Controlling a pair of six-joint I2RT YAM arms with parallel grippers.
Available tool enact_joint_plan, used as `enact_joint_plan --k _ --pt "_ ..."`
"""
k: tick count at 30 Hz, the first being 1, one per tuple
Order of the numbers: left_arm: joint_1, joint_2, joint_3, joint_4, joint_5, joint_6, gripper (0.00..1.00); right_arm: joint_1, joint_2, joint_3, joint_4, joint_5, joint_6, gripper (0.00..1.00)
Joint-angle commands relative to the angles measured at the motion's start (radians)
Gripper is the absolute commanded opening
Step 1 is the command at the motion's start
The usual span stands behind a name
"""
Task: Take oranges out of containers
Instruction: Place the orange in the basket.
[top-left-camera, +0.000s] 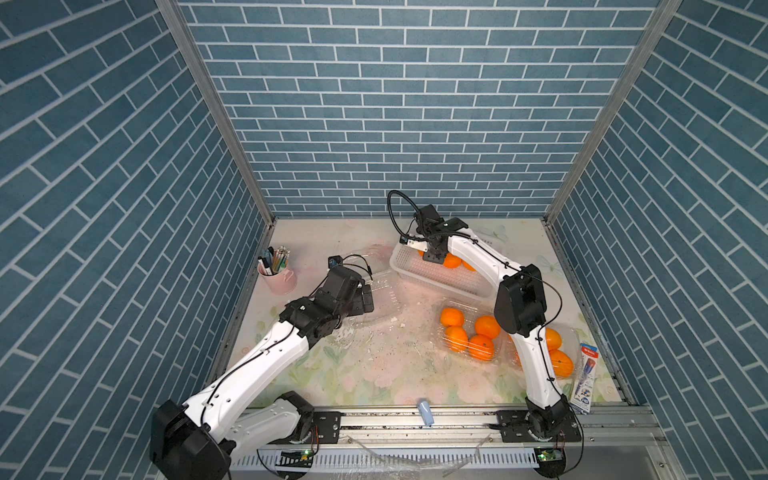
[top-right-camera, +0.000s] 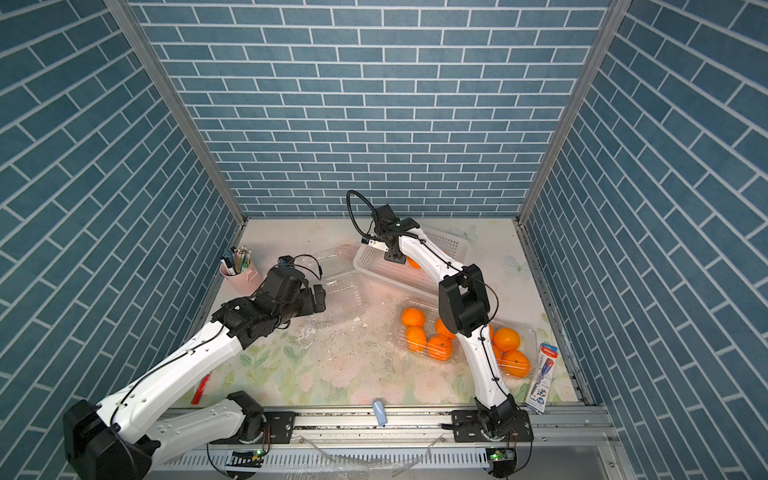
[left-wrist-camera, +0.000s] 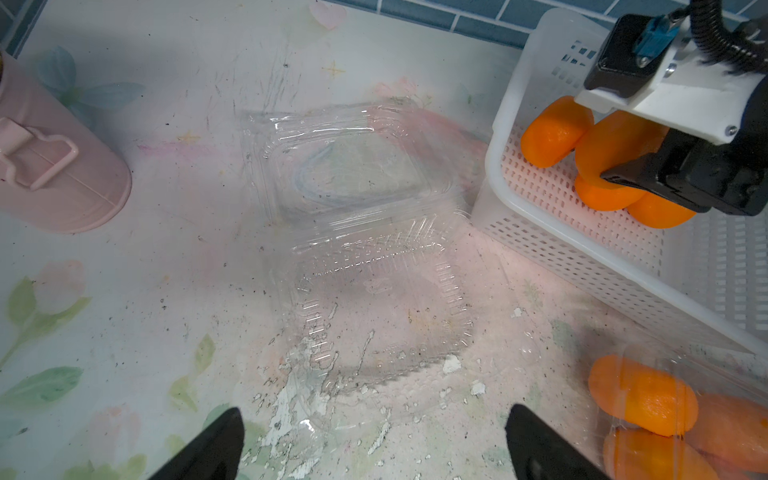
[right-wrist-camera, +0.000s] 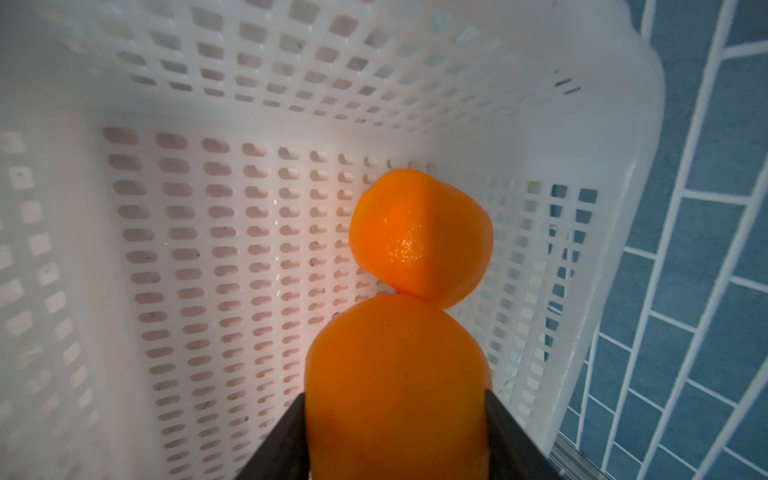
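Held orange is clamped in the right gripper, down inside the white basket — touching another orange there. Empty clamshell lies open just beside the basket; left gripper by it, jaws wide, holding nothing. Two clamshells near the basket hold more oranges.

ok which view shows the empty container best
Left wrist view: the empty container fills the centre, lid open. In both top views it is only a small, faint glint; the right wrist view misses it.
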Motion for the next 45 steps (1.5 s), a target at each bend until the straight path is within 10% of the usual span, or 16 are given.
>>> enact_joint_plan --k 1,13,29,45 --pt "0.007 0.023 0.028 0.004 0.010 0.016 0.99 -0.012 0.049 0.015 0.041 0.031 -0.067 0.49" --pt "0.006 0.053 0.012 0.007 0.031 -0.013 0.99 -0.031 0.092 0.019 0.083 0.013 -0.104 0.56" --pt "0.006 0.025 -0.005 0.028 0.046 -0.013 0.99 -0.039 0.090 0.046 0.128 0.095 -0.044 0.94" --pt "0.004 -0.052 -0.061 0.050 0.082 -0.035 0.99 -0.034 -0.105 0.070 -0.006 0.086 0.377 0.99"
